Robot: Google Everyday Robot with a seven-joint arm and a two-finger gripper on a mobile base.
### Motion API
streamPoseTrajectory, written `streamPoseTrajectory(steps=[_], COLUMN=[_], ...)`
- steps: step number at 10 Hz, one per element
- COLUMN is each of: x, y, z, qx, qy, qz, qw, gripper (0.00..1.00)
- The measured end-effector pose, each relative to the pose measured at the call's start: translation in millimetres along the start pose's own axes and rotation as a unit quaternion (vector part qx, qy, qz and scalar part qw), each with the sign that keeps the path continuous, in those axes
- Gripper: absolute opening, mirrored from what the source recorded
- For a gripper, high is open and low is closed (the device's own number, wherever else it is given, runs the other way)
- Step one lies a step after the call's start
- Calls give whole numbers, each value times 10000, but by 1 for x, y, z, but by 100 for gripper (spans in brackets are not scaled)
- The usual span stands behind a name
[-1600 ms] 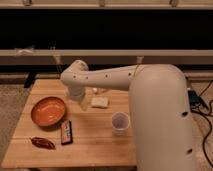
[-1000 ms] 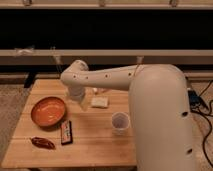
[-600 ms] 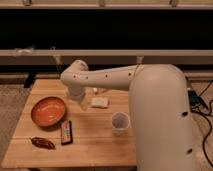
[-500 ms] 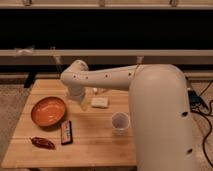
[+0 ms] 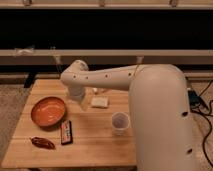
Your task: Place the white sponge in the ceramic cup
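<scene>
Camera view is showing a wooden surface [image 5: 95, 147] with the robot's white arm [image 5: 107, 77] reaching across it from the right side toward the left. The end effector [image 5: 80, 101] is hanging down from the arm's wrist over the back-left part of the surface, between the orange bowl [image 5: 48, 111] and the white sponge [image 5: 99, 102]. It is sitting just beside the bowl's right rim and a little apart from the sponge. Whether the end effector is apart or together, I cannot tell, and it is not visibly carrying anything.

The white sponge is lying flat near the middle of the surface, closer to the back edge than the front. The ceramic cup [image 5: 119, 122] is standing upright toward the right edge, in front of and to the right of the sponge, apart from it. The orange bowl is resting near the left edge. A dark rectangular packet [image 5: 66, 132] is lying in front of the bowl, and a reddish-brown item [image 5: 42, 143] is lying near the front-left corner.
</scene>
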State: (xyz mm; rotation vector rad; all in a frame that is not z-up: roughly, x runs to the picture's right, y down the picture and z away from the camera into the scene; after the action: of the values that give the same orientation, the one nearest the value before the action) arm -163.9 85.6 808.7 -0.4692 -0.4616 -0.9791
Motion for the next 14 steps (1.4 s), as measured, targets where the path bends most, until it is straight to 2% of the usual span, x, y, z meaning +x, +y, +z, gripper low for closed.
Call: streamPoseTrajectory(steps=[5,9,10,13,14], x=[1,39,57,80,89], y=[0,7,16,30,39], z=[0,22,40,60,67], qx=[1,-451,-714,-1030,-1121], qy=[4,30,-7,-52,-46], qz=[6,312,522,887,1115], qw=[10000,9985,9961,9907,9874], gripper=[74,74,74,74,74])
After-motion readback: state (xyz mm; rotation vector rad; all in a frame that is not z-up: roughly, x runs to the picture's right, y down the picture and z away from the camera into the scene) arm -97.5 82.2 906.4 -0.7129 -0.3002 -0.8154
